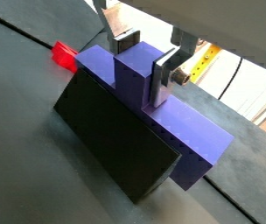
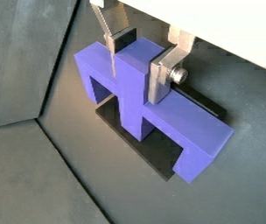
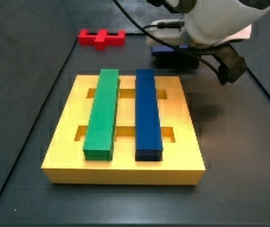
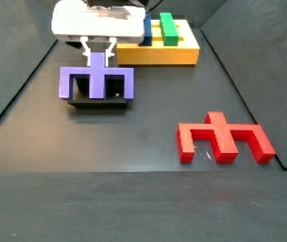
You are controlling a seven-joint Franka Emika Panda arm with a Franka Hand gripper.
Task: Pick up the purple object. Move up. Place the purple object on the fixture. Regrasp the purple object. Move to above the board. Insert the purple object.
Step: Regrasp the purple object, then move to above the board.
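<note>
A: Where do we see the gripper (image 4: 98, 59) now?

B: We see it directly above the fixture (image 4: 98, 100), at about 10 o'clock on the floor in a side view. In both wrist views its two silver fingers (image 1: 161, 80) (image 2: 161, 79) stand on the two sides of the raised tab of the purple piece (image 2: 147, 101) and press on it, so the gripper is closed on this piece.

A: And where is the purple piece?

B: It sits on the fixture, with the legs pointing down along the black wall (image 1: 118, 140). In a side view the piece (image 4: 97, 83) covers the top of the fixture.

A: What else do we see?

B: The red block (image 4: 225, 138) lies flat at 4 o'clock from the fixture, well apart. The board (image 3: 124, 133) carries the green bar (image 3: 100, 113) and the blue bar (image 3: 148, 114) side by side.
</note>
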